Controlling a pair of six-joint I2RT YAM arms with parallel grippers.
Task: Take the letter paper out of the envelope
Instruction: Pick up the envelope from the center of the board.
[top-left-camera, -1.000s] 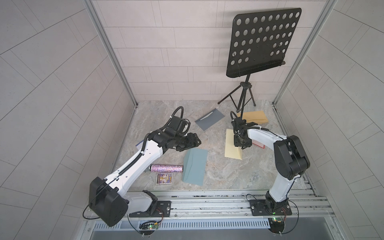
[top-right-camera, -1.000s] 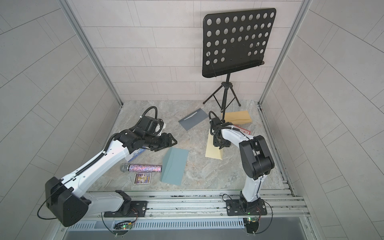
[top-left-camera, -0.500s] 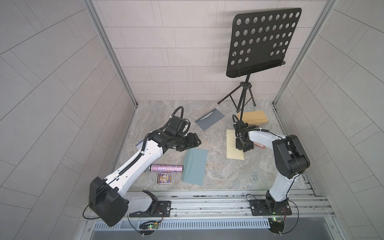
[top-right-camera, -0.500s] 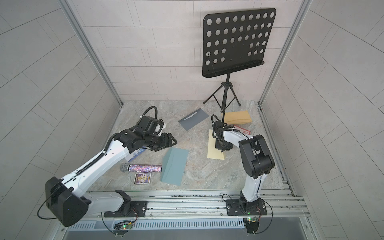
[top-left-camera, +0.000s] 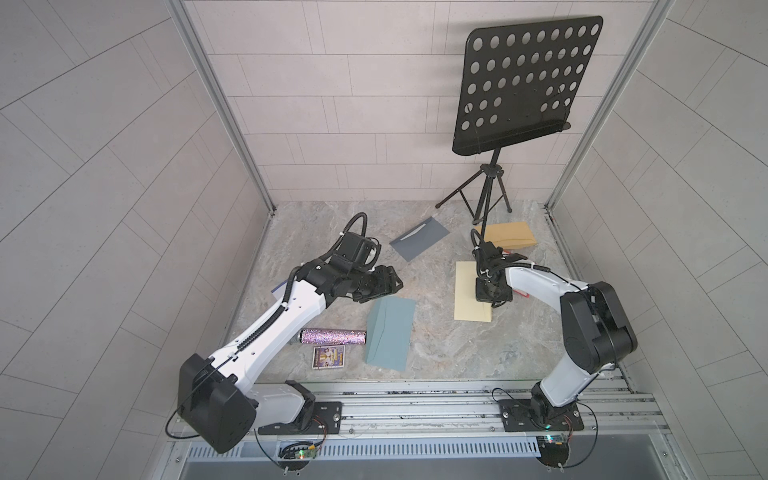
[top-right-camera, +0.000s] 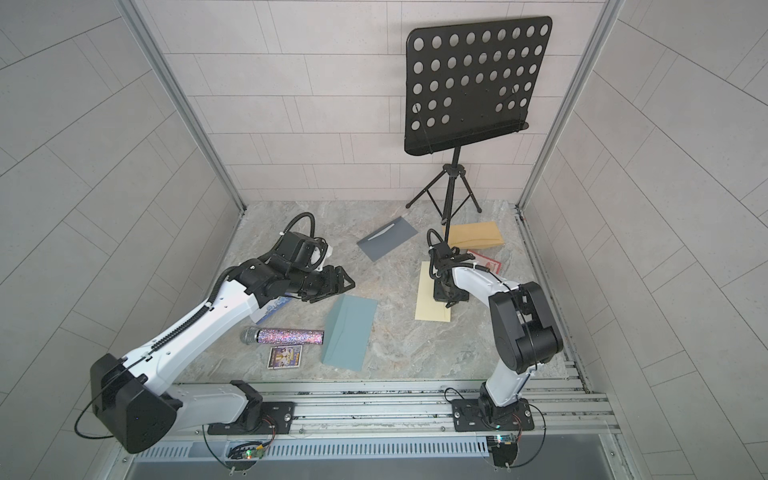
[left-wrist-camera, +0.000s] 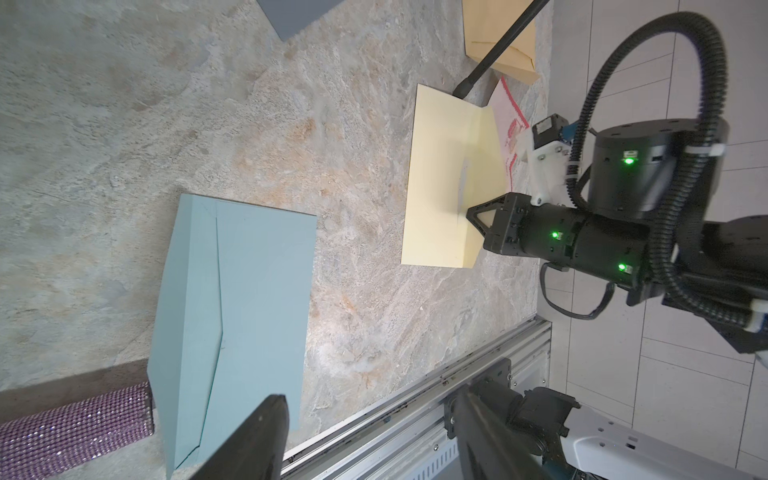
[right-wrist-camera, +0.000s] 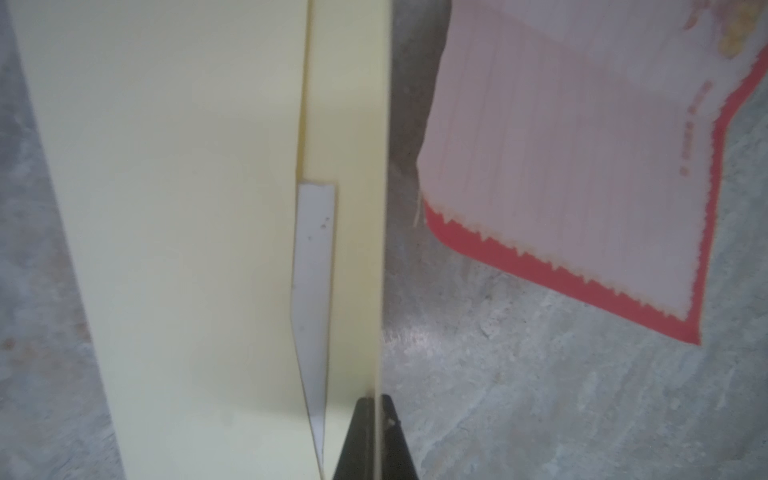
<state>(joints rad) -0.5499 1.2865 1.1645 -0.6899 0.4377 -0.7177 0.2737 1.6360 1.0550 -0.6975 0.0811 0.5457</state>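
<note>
Pinches, with the right hand (right-wrist-camera: 376, 436) closed down to little more than card thickness, the free edge of the flap (right-wrist-camera: 353, 208) of the cream envelope (top-left-camera: 467, 299), standing that flap up off the body. Looks like the opening step: lifting the flap to bare the mouth so that the contents can be reached. Has the envelope body lying flat on the bench (top-left-camera: 457, 357), in front of the feet of the music stand (top-left-camera: 523, 83), presumably so that its own weight resists the pull. Shows a white sliver (right-wrist-camera: 313, 270) along the mouth in the right wrist view; cannot tell whether letter paper or a seal strip. Finds no letter paper drawn out of this envelope, so judges it inside and hidden. Has a pink red-bordered sheet (right-wrist-camera: 582, 166) lying just beside the envelope, apart from it. Holds the left hand (top-left-camera: 388, 283) wide open and empty above the bench by the teal envelope (top-left-camera: 390, 332), well apart from the cream one yet pointed toward it, probably ready to pin the body or draw the paper. Risks dragging the whole light envelope along if pulled before the body is pinned.
</note>
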